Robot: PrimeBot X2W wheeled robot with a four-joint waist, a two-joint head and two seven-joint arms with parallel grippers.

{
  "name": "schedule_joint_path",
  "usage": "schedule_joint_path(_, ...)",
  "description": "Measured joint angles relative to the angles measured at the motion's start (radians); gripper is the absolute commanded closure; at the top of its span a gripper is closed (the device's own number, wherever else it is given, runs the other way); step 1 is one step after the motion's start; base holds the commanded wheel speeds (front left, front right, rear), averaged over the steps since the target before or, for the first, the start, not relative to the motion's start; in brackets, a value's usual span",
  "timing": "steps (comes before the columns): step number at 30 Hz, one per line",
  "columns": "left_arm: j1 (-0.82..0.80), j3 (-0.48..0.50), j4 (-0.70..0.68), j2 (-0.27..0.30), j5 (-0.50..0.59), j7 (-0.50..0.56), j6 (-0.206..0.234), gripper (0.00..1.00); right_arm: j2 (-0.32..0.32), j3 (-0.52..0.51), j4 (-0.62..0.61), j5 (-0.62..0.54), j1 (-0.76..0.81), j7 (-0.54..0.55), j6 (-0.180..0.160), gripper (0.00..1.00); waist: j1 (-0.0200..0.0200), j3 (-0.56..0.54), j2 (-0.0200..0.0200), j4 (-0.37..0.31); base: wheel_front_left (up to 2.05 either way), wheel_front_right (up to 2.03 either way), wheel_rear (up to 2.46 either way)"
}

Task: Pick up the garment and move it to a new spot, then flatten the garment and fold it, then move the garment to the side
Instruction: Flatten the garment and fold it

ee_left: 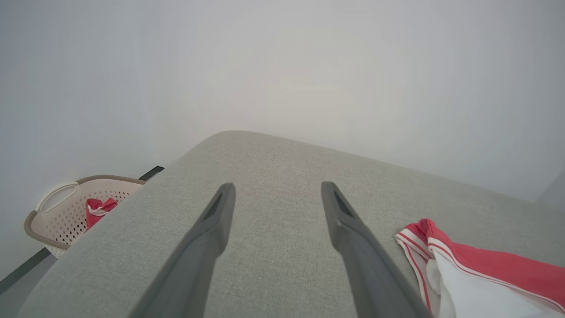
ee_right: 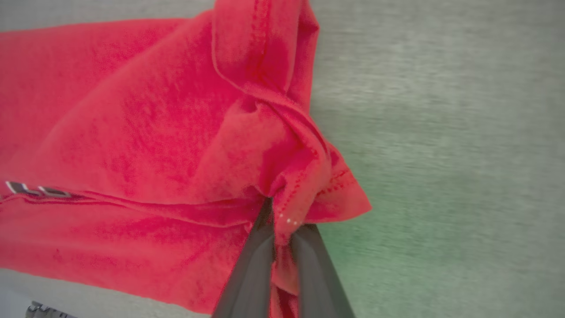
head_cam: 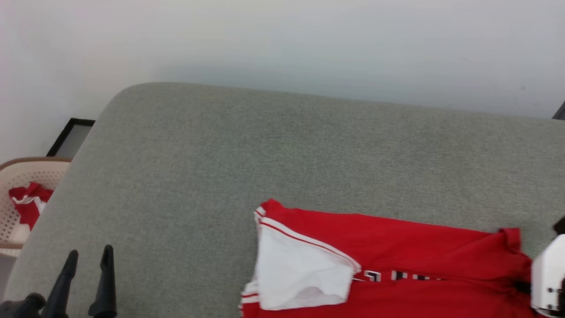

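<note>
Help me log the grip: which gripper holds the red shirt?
The right gripper: it pinches a bunched edge of the shirt. The left gripper stands open above the grey cushion.

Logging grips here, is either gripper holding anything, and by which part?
The right gripper is shut on the garment, pinching a bunched, stitched red edge at the end away from its white sleeve. The left gripper is open, holding nothing.

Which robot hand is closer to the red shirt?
Right. The right gripper has its jaws shut on the red jersey at its bunched edge. The left gripper is off to the jersey's side, jaws open over bare grey cushion, not touching it.
</note>
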Motion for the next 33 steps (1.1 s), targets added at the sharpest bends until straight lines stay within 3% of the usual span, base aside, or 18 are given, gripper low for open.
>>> schedule_joint_path(10, 0.005, 0.036, 0.018, -0.026, 0.022, 0.000, -0.036, 0.00, -0.103, -0.074, 0.084, -0.055, -0.033, -0.039, 0.000, 1.00, 0.0000, -0.002, 0.0000, -0.049, 0.00, 0.00, 0.00)
schedule_joint_path(15, 0.005, 0.040, 0.031, -0.031, 0.026, 0.000, -0.044, 0.00, -0.117, -0.055, 0.079, -0.087, -0.044, -0.030, -0.001, 1.00, 0.0000, -0.004, 0.0000, -0.069, 0.00, 0.00, 0.00)
schedule_joint_path(19, 0.010, 0.047, 0.036, -0.033, 0.026, 0.000, -0.045, 0.00, -0.112, -0.004, -0.031, -0.038, -0.042, 0.003, -0.001, 1.00, 0.0000, -0.007, 0.0000, -0.082, 0.00, 0.00, 0.00)
schedule_joint_path(26, 0.013, 0.052, 0.036, -0.042, 0.032, 0.000, -0.044, 0.00, -0.084, 0.109, -0.345, 0.098, 0.011, 0.094, -0.001, 1.00, 0.0000, -0.005, 0.0000, -0.087, 0.00, 0.00, 0.00)
schedule_joint_path(33, -0.002, 0.029, 0.046, -0.054, 0.033, 0.000, -0.045, 0.00, 0.016, 0.255, -0.508, 0.138, 0.009, 0.119, -0.001, 1.00, 0.0001, 0.000, 0.0000, -0.068, 0.00, 0.00, 0.00)
